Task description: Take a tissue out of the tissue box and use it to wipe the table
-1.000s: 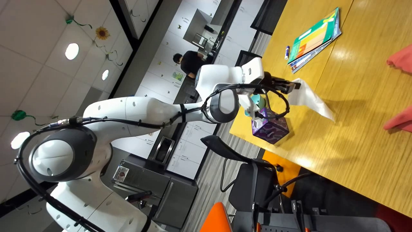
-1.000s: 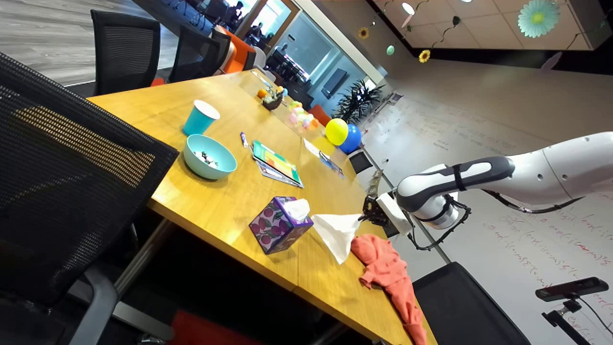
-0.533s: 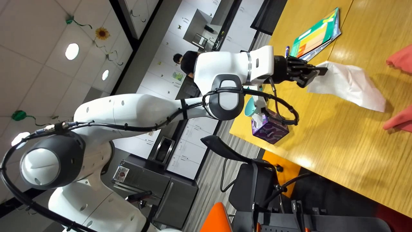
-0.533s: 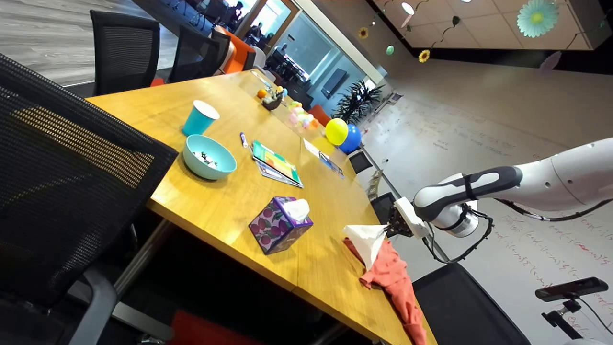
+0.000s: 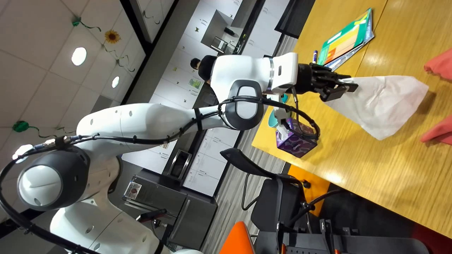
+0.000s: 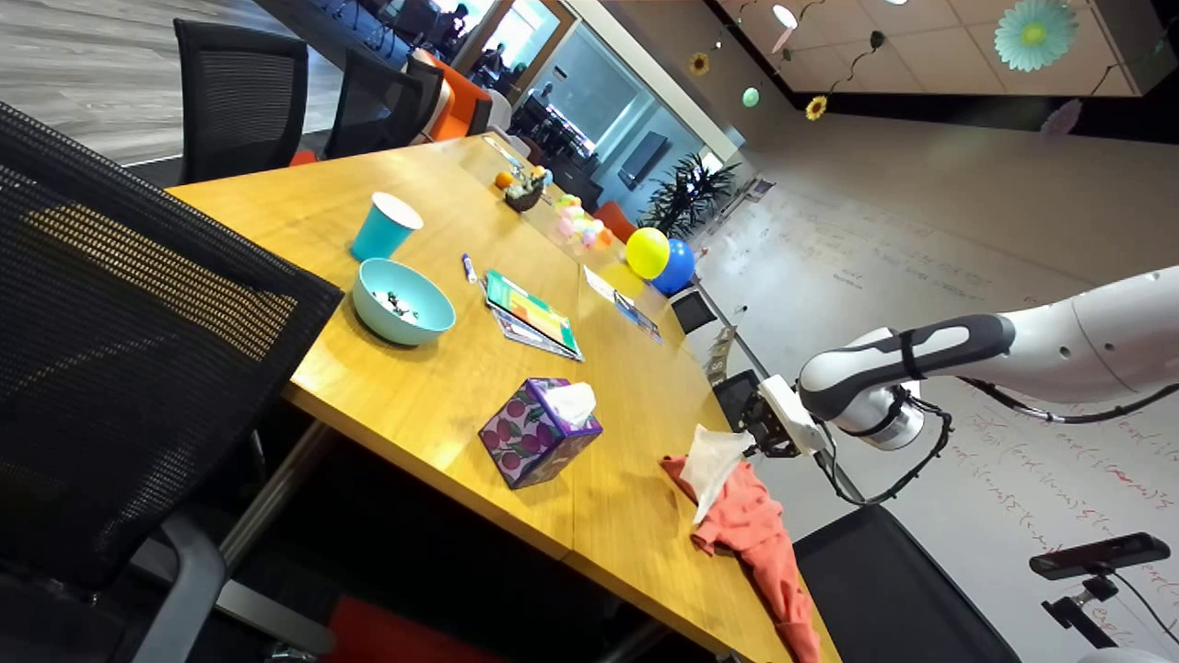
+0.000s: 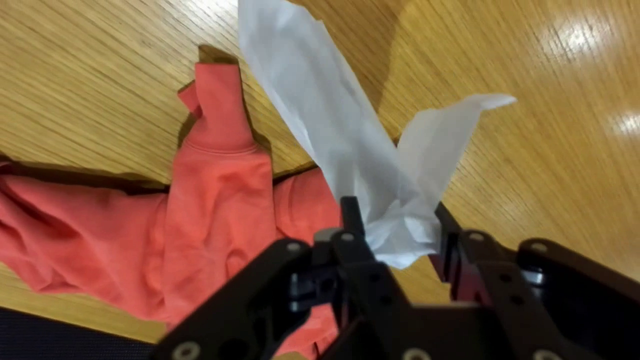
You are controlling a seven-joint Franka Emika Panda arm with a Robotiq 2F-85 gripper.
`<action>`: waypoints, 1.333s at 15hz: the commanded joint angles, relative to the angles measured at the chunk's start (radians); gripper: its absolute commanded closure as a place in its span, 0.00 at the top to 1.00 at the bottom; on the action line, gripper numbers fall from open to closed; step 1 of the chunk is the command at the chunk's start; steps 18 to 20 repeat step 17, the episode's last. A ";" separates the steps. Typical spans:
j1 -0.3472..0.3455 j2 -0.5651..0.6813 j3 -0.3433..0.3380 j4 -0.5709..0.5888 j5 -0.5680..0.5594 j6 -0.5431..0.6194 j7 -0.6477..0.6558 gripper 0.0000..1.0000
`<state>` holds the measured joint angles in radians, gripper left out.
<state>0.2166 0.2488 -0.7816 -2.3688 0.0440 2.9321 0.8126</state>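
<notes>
My gripper [image 5: 353, 84] is open above the table [image 5: 388, 169], on the side toward the red cloth. It also shows in an exterior view [image 6: 751, 444]. In the wrist view the fingertips [image 7: 395, 220] stand apart. A white tissue [image 7: 350, 145] lies between them, its crumpled end in the gap and its rest hanging out ahead. The tissue shows spread out in an exterior view [image 5: 383, 104] and hanging before the red cloth [image 6: 714, 470]. I cannot tell whether it touches the table. The purple tissue box [image 6: 530, 433] stands on the table, a tissue sticking out of its top.
A red cloth garment [image 7: 215, 215] lies on the table under and beside my gripper. A teal bowl [image 6: 405, 304], a teal cup [image 6: 382, 230], a marker [image 6: 469, 268] and booklets [image 6: 532, 313] stand or lie farther along. A black chair [image 6: 138, 350] stands at the table edge.
The arm has carried the tissue away from the box toward the red cloth, then nearly stopped. In the last half second the fingers have parted and the tissue has spread out.
</notes>
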 commanded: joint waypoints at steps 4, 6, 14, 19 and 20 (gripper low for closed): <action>-0.008 -0.074 0.034 -0.014 0.015 -0.059 -0.028 0.92; -0.010 -0.079 0.037 -0.014 0.015 -0.066 -0.030 1.00; -0.022 -0.108 0.059 -0.014 0.022 -0.128 -0.093 1.00; -0.005 -0.060 0.042 -0.001 0.008 -0.090 -0.051 1.00; -0.005 -0.060 0.042 -0.001 0.008 -0.090 -0.051 1.00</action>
